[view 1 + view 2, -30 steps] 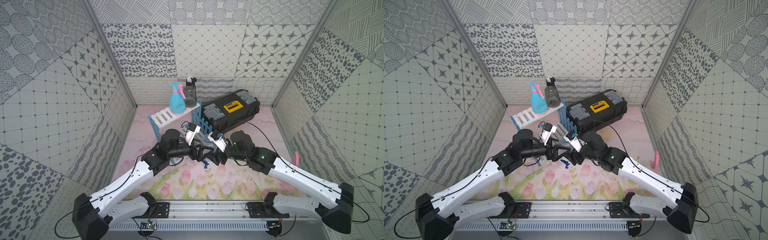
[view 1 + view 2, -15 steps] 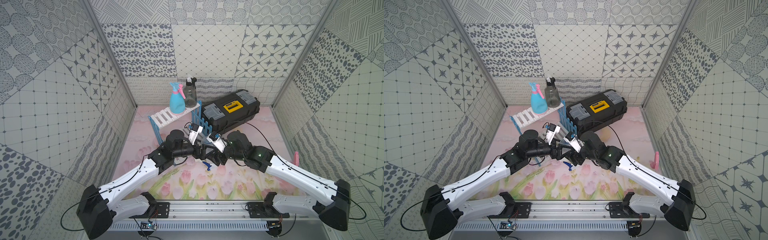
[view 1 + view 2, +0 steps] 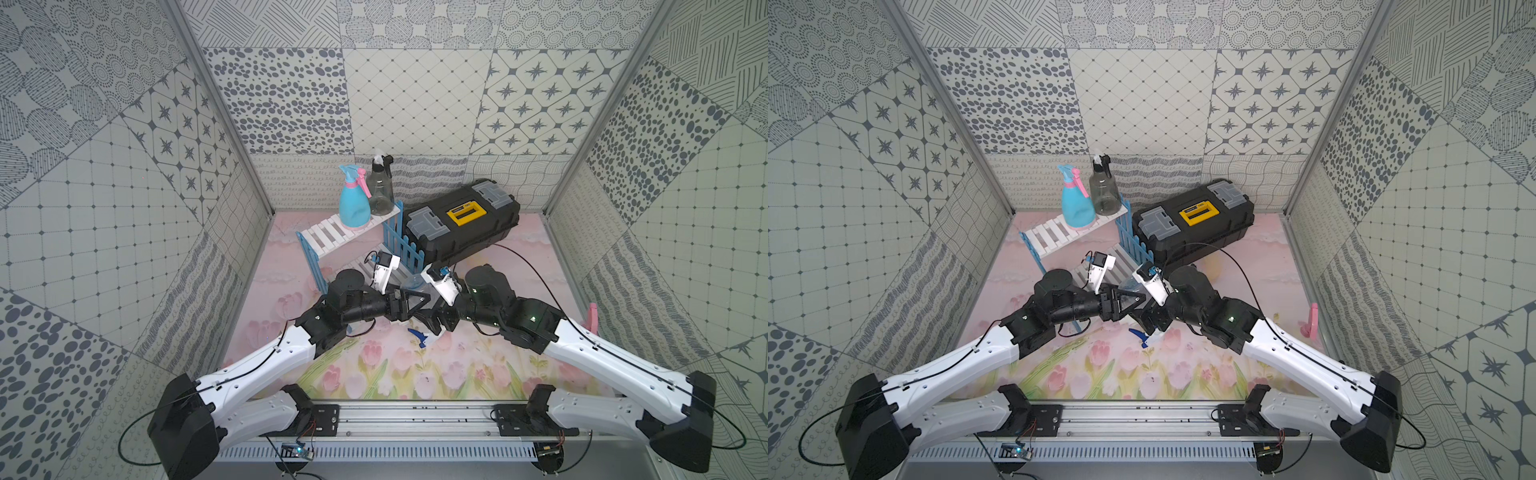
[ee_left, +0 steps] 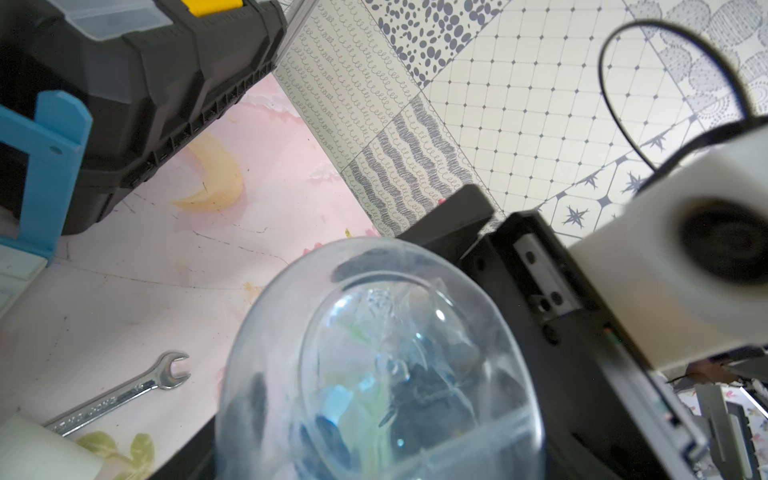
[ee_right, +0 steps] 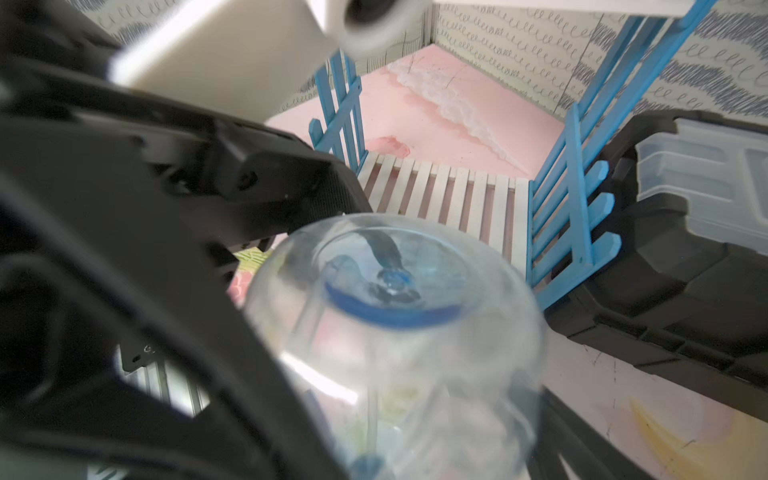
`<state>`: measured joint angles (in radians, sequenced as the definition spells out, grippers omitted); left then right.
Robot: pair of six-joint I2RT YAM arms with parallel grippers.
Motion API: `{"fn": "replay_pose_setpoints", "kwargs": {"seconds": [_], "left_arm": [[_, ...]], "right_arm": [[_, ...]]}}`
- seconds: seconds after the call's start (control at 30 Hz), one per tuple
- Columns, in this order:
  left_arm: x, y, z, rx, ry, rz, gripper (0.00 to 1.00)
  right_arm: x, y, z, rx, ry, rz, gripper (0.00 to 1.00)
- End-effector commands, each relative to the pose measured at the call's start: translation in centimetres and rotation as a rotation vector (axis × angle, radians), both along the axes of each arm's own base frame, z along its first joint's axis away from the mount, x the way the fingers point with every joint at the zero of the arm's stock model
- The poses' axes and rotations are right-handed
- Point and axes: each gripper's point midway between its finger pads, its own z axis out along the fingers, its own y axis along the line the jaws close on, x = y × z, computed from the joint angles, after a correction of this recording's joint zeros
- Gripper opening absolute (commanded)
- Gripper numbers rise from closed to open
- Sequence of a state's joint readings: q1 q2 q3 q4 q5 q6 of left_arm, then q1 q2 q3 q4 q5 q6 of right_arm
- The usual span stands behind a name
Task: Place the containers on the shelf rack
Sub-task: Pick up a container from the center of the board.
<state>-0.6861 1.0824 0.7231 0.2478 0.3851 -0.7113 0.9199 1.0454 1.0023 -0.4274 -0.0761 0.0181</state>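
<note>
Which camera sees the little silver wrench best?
The left wrist view: the wrench lies partly hidden on the pink mat, with its open end plain to see. Both top views and the right wrist view show none of it.

The top shelf of the shelf rack is taken at its far right end by the light blue bottle and the grey bottle, which stand just beside each other. The rest of its slats is free. The lower shelf is free too, but the left arm, the right arm and the clear bottle crowd its near opening. The black toolbox closes the right side. Left of the rack, the mat is open up to the wall.
</note>
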Motion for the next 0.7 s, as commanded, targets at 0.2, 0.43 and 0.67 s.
{"fn": "replay_pose_setpoints", "kwargs": {"seconds": [0.2, 0.43, 0.67], "left_arm": [[2.2, 3.7, 3.9, -0.512, 0.287, 0.276, 0.69], [2.9, 5.7, 6.0, -0.734, 0.356, 0.346, 0.66], [3.5, 7.4, 7.5, -0.885, 0.363, 0.389, 0.65]], "right_arm": [[-1.1, -4.5, 8.1, 0.491, 0.117, -0.111, 0.97], [0.1, -7.6, 9.4, 0.847, 0.304, -0.116, 0.97], [1.1, -8.0, 7.1, 1.027, 0.422, -0.110, 0.97]]}}
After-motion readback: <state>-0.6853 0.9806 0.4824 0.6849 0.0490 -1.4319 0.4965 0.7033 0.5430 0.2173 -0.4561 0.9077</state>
